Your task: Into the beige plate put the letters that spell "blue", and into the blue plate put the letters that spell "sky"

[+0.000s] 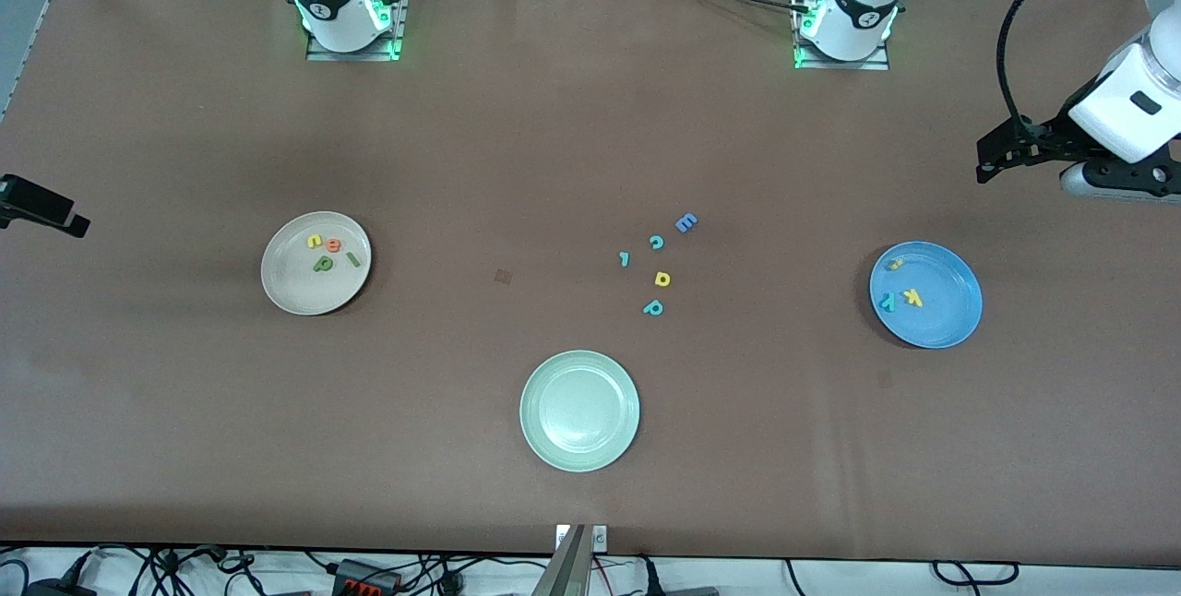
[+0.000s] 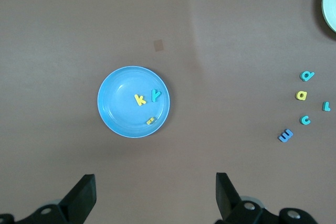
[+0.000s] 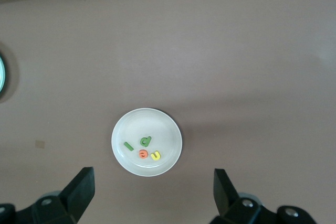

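Observation:
The beige plate (image 1: pixel 300 287) lies toward the right arm's end of the table and holds the green b (image 1: pixel 322 264), green l (image 1: pixel 352 258), yellow u (image 1: pixel 315 242) and orange e (image 1: pixel 334 245). The blue plate (image 1: pixel 946 315) lies toward the left arm's end with the yellow s (image 1: pixel 894 263), yellow k (image 1: pixel 913 297) and teal y (image 1: pixel 887 302) in it. My left gripper (image 2: pixel 155 195) hangs open and empty high above the table beside the blue plate (image 2: pixel 118 103). High beside the beige plate (image 3: pixel 157 124), my right gripper (image 3: pixel 153 192) is open and empty too.
A pale green plate (image 1: pixel 579 410) lies near the front camera at the table's middle. Loose letters lie between it and the arm bases: a blue E (image 1: pixel 685 223), teal c (image 1: pixel 656 243), small teal piece (image 1: pixel 625 257), yellow a (image 1: pixel 662 279) and teal p (image 1: pixel 653 307).

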Controlling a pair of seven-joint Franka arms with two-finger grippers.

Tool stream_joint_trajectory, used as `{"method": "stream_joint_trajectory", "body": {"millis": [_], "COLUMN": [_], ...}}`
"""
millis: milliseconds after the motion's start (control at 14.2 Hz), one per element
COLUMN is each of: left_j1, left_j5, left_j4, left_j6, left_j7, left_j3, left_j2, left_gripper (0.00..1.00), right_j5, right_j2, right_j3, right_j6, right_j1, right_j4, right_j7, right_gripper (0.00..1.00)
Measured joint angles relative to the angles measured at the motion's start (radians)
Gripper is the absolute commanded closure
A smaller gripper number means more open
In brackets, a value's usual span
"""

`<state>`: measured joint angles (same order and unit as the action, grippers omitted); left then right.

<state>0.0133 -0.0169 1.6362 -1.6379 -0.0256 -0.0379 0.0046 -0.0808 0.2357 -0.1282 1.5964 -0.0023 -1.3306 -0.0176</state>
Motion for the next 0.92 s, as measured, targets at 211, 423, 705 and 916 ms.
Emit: {"method": "stream_joint_trajectory", "body": {"millis": [211,423,705,916], "left_j1": [0.0,0.0,0.0,0.0], "left_j5": [0.0,0.0,0.0,0.0], "left_j4": [0.0,0.0,0.0,0.0], "left_j6": [0.0,0.0,0.001,0.001], "left_j7": [0.0,0.0,0.0,0.001], "left_j3": [0.0,0.0,0.0,0.0], "left_j2": [0.0,0.0,0.0,0.0], "left_gripper": [0.0,0.0,0.0,0.0], "right_j5": [0.022,0.041,0.059,0.088], "right_j2": [-0.006,-0.054,-0.15,-0.185], "right_j3": [0.021,0.024,0.032,0.034], "right_j6": [-0.035,-0.036,0.057,0.067], "right_j1": [0.001,0.005,0.011,0.024], "right_j4": [-0.006,-0.082,-0.253,-0.304], "right_j7": [0.0,0.0,0.0,0.0], "right_gripper": [0.0,0.0,0.0,0.0]}}
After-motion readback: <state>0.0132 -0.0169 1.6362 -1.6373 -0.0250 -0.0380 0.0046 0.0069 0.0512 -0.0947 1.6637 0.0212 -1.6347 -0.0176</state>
